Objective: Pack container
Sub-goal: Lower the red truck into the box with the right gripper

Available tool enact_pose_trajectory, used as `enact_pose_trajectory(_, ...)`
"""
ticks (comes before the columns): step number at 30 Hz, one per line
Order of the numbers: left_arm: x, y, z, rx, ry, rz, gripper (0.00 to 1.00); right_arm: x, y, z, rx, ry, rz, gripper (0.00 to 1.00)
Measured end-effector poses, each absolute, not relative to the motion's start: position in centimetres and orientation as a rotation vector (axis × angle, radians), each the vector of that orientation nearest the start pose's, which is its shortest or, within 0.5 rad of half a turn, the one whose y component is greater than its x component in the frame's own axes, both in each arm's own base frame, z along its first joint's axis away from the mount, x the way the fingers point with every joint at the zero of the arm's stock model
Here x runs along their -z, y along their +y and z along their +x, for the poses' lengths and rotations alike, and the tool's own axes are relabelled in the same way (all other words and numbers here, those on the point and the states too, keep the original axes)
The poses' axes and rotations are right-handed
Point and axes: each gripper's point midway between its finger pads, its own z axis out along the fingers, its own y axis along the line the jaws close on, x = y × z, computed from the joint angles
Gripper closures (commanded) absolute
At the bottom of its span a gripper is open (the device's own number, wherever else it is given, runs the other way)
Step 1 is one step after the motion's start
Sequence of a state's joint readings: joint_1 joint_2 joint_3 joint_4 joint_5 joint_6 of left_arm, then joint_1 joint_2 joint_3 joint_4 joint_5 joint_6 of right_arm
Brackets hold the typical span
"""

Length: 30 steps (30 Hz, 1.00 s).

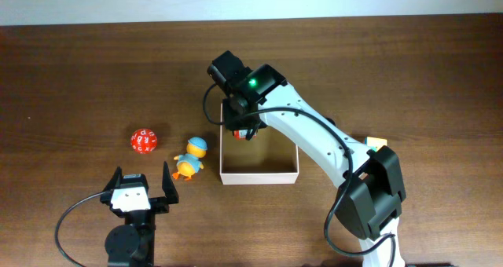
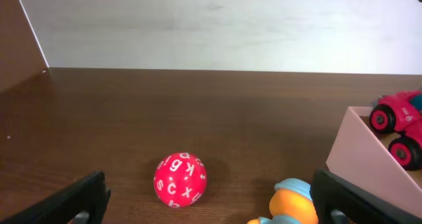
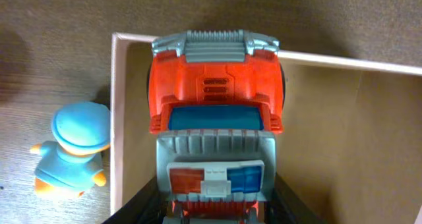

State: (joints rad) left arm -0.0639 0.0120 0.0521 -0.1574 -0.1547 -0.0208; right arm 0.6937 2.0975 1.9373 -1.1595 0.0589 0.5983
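The container (image 1: 259,177) is a square shallow box with white walls and a tan inside, at the table's middle. My right gripper (image 1: 242,130) is shut on a red toy truck (image 3: 214,99) with a grey grille and a red-and-blue light bar. It holds the truck over the container's back left corner (image 3: 119,118). In the left wrist view the truck (image 2: 399,125) shows above the box wall (image 2: 356,151). My left gripper (image 1: 141,190) is open and empty near the front edge, left of the container.
A red ball with white letters (image 1: 143,140) and an orange duck toy with a blue cap (image 1: 189,158) lie left of the container. Both also show in the left wrist view, ball (image 2: 180,179) and duck (image 2: 293,201). A small yellow object (image 1: 376,142) lies right of the box.
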Motion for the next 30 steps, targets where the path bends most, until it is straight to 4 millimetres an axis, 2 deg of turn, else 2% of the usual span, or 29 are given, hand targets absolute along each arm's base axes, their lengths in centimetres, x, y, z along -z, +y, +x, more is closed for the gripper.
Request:
enact_pose_trajectory(7,-15.8,1.1,24.2,-0.067,1.685,-0.080,0.01,-12.2,29.1,36.1,-0.151,2.907,-0.133,0.61)
enact_pose_trajectory(18,-15.8,1.1,24.2,-0.067,1.685,-0.080,0.01,-12.2,31.3,34.2,-0.163,2.903,-0.221,0.61)
enact_pose_trajectory(30,-15.8,1.1,24.2,-0.067,1.685,-0.080,0.01,-12.2,31.6,34.5,-0.176,2.891,-0.220,0.61)
